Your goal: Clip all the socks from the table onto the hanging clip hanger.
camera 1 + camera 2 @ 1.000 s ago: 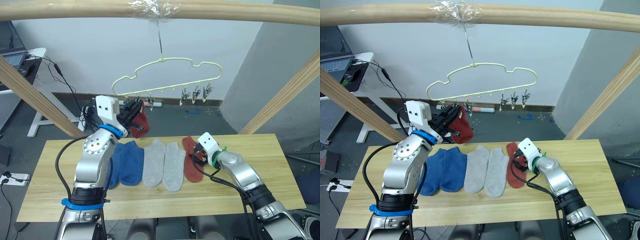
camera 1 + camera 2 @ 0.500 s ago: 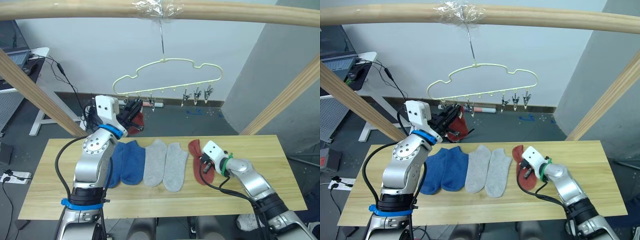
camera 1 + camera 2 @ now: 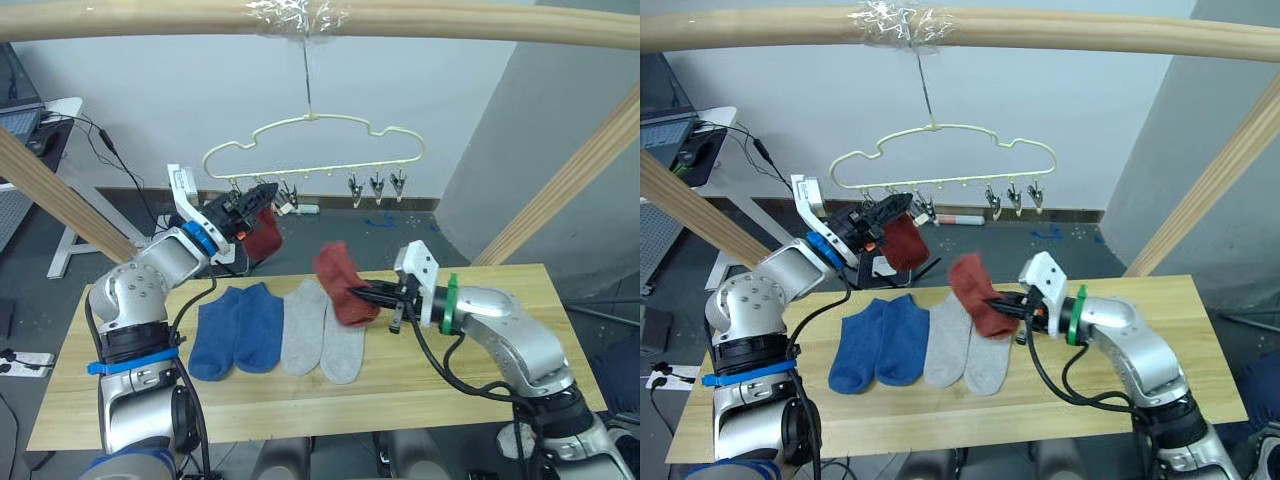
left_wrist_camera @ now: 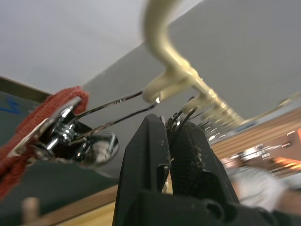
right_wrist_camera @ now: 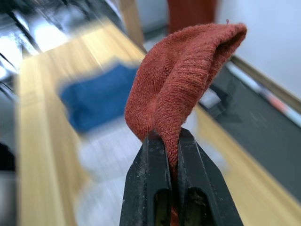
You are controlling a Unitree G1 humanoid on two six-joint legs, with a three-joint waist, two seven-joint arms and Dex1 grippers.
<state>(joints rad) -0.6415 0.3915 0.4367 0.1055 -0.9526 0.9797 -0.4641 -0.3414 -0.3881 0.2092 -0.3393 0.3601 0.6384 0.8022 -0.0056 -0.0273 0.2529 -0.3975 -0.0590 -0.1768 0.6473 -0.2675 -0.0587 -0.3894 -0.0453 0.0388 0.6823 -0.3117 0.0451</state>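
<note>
My right pincer (image 3: pixel 385 300) grasps a rust red sock (image 3: pixel 340 280), lifted above the two light grey socks (image 3: pixel 322 338) on the worktop (image 3: pixel 480 395). My left pincer (image 3: pixel 262 192), clenched on a metal clip (image 4: pixel 186 115), reaches the clip hanger (image 3: pixel 310 145), where a second rust red sock (image 3: pixel 264 236) hangs clipped. Two blue socks (image 3: pixel 238 330) lie beside the grey pair.
</note>
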